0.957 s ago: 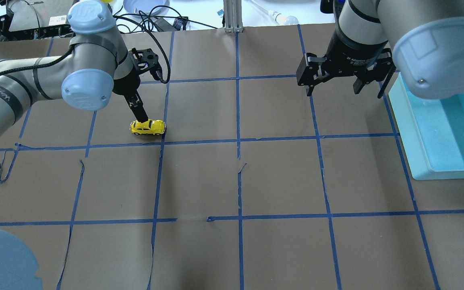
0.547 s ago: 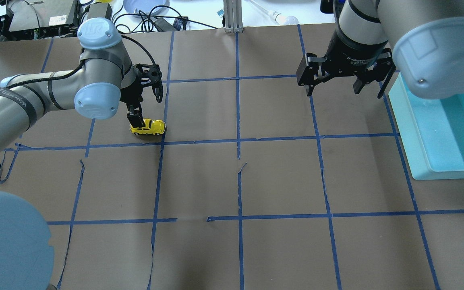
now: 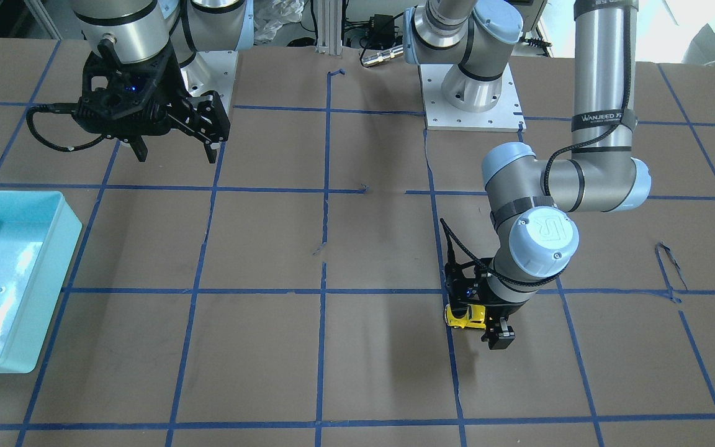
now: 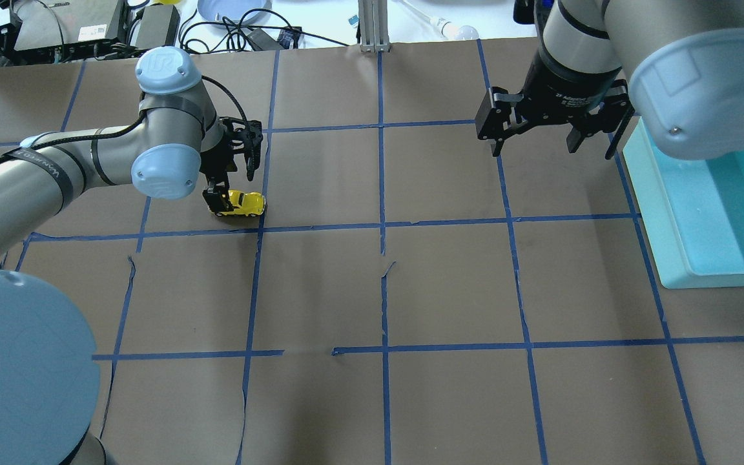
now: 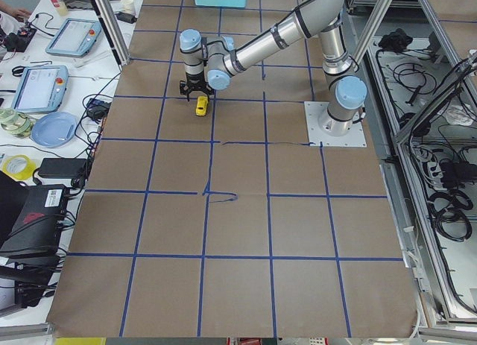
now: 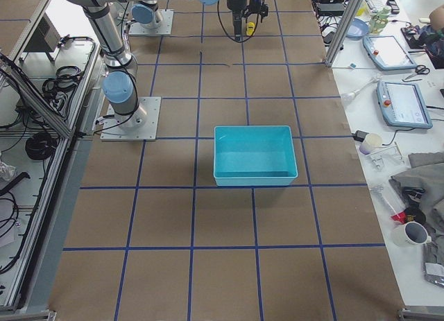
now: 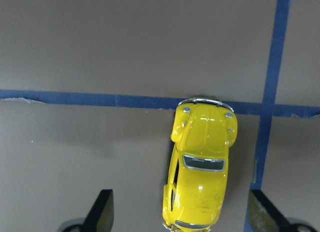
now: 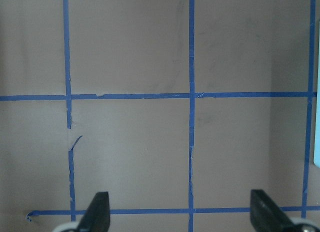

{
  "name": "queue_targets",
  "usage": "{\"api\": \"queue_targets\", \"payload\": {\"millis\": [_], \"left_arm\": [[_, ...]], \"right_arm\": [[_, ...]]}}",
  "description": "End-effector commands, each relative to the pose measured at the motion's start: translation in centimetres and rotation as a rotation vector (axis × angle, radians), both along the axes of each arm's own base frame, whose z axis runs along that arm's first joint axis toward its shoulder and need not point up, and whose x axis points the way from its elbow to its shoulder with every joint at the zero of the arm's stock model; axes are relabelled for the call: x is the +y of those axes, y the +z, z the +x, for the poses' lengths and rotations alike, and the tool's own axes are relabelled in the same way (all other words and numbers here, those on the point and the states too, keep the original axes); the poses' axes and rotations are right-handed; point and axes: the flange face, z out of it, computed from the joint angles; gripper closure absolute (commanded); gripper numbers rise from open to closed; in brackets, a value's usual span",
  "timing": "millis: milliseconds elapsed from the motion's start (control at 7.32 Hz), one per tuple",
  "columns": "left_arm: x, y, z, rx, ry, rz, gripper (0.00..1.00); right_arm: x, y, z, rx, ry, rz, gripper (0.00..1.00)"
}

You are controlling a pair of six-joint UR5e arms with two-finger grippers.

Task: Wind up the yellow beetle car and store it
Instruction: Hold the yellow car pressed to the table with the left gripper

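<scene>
The yellow beetle car (image 4: 245, 204) stands on its wheels on the brown table, just beside a blue tape crossing. It also shows in the front view (image 3: 463, 315), the left side view (image 5: 201, 105) and the left wrist view (image 7: 201, 169). My left gripper (image 4: 233, 183) is open and low over the car, with one finger on each side of its body and gaps showing in the left wrist view (image 7: 182, 214). My right gripper (image 4: 549, 141) is open and empty, held above the table near the bin; the right wrist view (image 8: 181, 214) shows taped table and a strip of the bin.
A teal bin (image 4: 653, 194) stands on the table at the top view's right edge, also seen in the front view (image 3: 59, 242) and the right side view (image 6: 253, 179). Blue tape lines grid the brown table (image 4: 449, 284). Cables and devices lie beyond the far edge.
My left arm has swung in and lowered, bringing its open fingers down to just above the car. The car and the right arm have not moved.
</scene>
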Motion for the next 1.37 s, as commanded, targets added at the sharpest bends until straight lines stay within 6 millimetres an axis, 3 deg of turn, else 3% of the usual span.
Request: {"api": "queue_targets", "payload": {"millis": [0,1230], "left_arm": [[0.35,-0.80,0.09,0.001,-0.027,0.017,0.06],[0.31,-1.47,0.05,0.016,-0.027,0.029,0.17]], "right_arm": [[0.01,-0.02,0.00,0.000,0.000,0.001,0.00],[-0.01,-0.16,0.08,0.000,0.002,0.002,0.00]]}}
